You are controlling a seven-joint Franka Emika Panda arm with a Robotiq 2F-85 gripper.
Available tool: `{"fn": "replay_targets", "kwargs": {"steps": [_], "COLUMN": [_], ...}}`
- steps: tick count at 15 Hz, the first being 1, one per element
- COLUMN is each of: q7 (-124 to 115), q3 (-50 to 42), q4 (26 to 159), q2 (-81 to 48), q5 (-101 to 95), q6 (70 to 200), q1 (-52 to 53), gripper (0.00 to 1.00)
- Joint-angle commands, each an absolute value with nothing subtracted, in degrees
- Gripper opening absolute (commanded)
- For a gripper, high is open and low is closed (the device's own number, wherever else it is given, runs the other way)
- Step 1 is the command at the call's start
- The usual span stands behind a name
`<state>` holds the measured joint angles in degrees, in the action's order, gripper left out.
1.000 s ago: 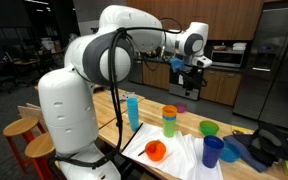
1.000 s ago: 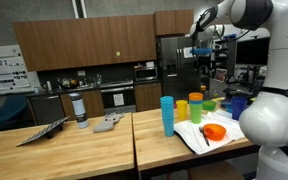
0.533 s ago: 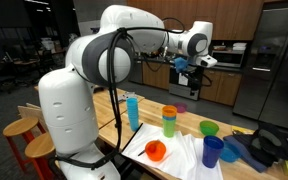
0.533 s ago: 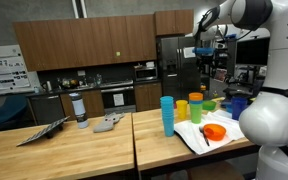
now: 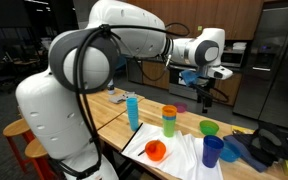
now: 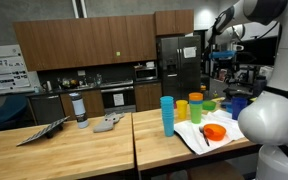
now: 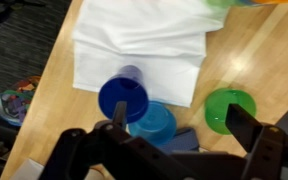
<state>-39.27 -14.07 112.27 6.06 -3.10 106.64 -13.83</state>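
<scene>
We see the dark blue cup (image 7: 124, 98) standing upright on the wooden table (image 7: 254, 55), at the corner of a white cloth (image 7: 144, 45), and a lighter blue bowl (image 7: 156, 124) sits right against it on the side away from the cloth. A green bowl (image 7: 230, 108) stands near them on bare wood, apart from both. In the wrist view these three lie straight below the gripper (image 7: 182, 120), whose jaws are spread as wide as they go, with nothing between them and nothing touched. In an exterior view the gripper (image 5: 204, 92) hangs high above the table, well clear of the dark blue cup (image 5: 213, 150) and the green bowl (image 5: 209, 127). Farther along the table we make out an orange bowl (image 5: 156, 150) on the cloth, a stack of green and orange cups (image 5: 170, 120) and a tall stack of light blue cups (image 5: 133, 110). Behind the table are dark wooden kitchen cabinets (image 6: 74, 45) and a steel fridge (image 6: 176, 65). We cannot tell whether anything lies inside the dark blue cup.
</scene>
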Motion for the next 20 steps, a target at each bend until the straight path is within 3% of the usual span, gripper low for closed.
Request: {"fn": "replay_targets", "kwargs": {"steps": [1,5,20], "q7": [-33.46,-26.23,-20.3], "q3": [-16.43,-20.4,-21.41], "q4": [124.96,134.3,134.76], "q2": [16.07,22.55,22.38], "q5": [-8.46,-11.86,-11.38], "q6": [111.71,116.07,116.12], "q1": [-17.82,-24.24,-26.94], "gripper": [1.0,1.0,1.0]}}
